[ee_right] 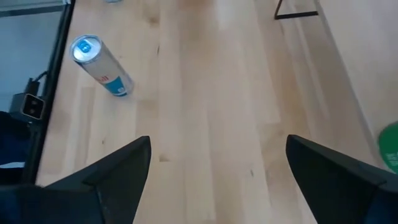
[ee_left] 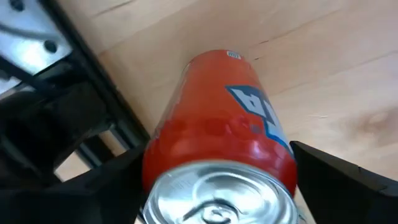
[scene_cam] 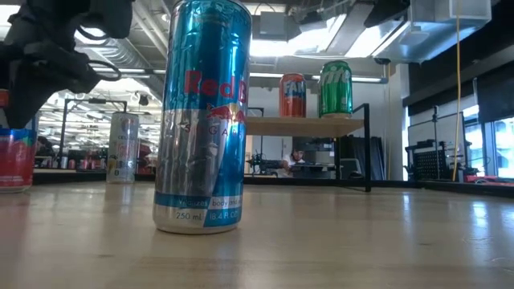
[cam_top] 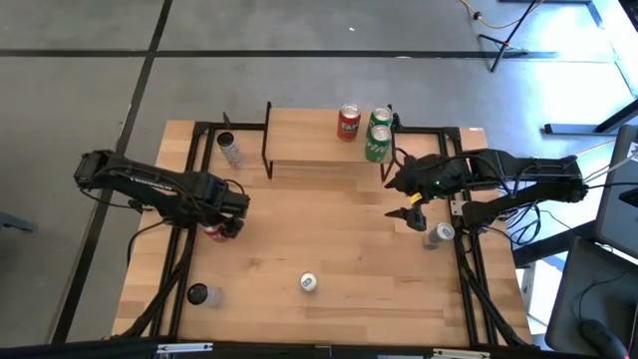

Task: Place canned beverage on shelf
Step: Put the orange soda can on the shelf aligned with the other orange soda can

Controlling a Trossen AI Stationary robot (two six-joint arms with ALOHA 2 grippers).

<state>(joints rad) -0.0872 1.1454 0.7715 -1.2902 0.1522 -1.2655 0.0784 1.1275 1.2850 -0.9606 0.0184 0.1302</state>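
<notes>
Fingers of the left gripper [ee_left: 217,180] are spread wide on either side of a red can [ee_left: 221,134], the can sitting upright between them; whether the pads actually touch it cannot be told. In the high view this left gripper [cam_top: 227,211] is seen at about 9 o'clock on the table [cam_top: 329,249], with the red can [cam_top: 216,230] partly hidden under it. Fingers of the right gripper [ee_right: 217,165] are held wide apart with only bare tabletop between them; the right gripper [cam_top: 411,204] is placed at roughly 2 o'clock, just in front of the shelf [cam_top: 304,145].

The shelf is set at 12 o'clock along the far edge. Three cans are stood on its right end: a red one [cam_top: 348,122] and two green ones [cam_top: 378,140]. A silver can [cam_top: 230,149] is seen at 10 o'clock beside the shelf, another silver can [cam_top: 439,234] at 3 o'clock near the right arm, a blue-silver can [cam_top: 309,283] at 6 o'clock, and a dark can [cam_top: 198,294] at 7 o'clock.
</notes>
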